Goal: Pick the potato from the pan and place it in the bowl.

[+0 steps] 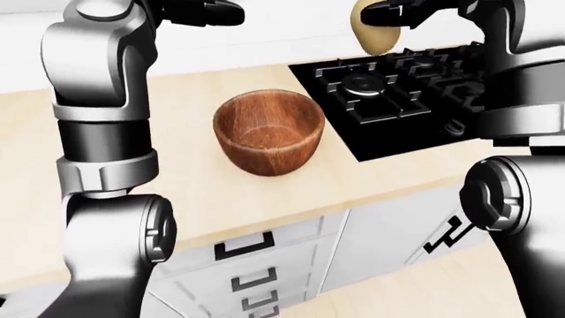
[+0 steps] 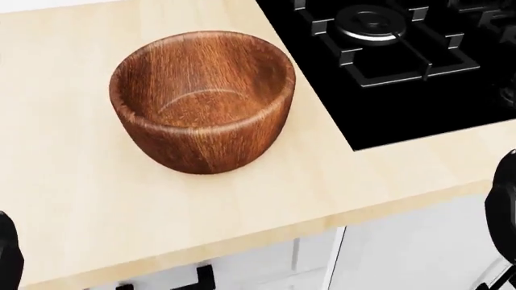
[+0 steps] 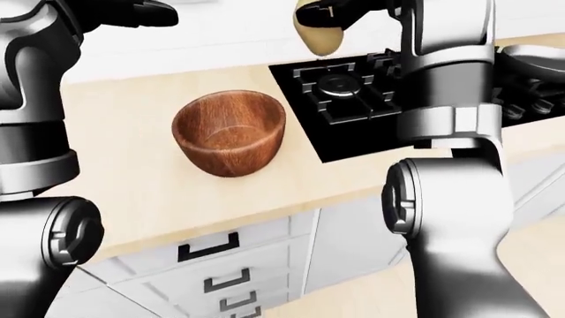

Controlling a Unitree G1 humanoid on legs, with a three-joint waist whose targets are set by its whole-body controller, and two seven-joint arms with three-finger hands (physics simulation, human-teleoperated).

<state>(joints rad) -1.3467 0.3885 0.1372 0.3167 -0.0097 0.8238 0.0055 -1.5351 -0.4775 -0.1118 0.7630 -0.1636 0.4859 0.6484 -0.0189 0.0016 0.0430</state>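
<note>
The tan potato [image 1: 375, 36] hangs in my right hand [image 1: 381, 14] at the top of the left-eye view, above the left edge of the stove. The black fingers are closed round its top. It also shows in the right-eye view [image 3: 318, 36]. The empty wooden bowl [image 2: 201, 99] stands upright on the counter, down and to the left of the potato. My left hand [image 1: 207, 12] is raised at the top left, with its fingers stretched out and empty. A grey pan rim [image 3: 538, 56] shows at the right edge of the right-eye view.
A black gas stove [image 2: 419, 72] with grates lies to the right of the bowl. The light wood counter [image 2: 72, 199] runs under both. White drawers with black handles [image 3: 207, 248] sit below the counter edge. My right forearm [image 3: 446, 99] stands over the stove.
</note>
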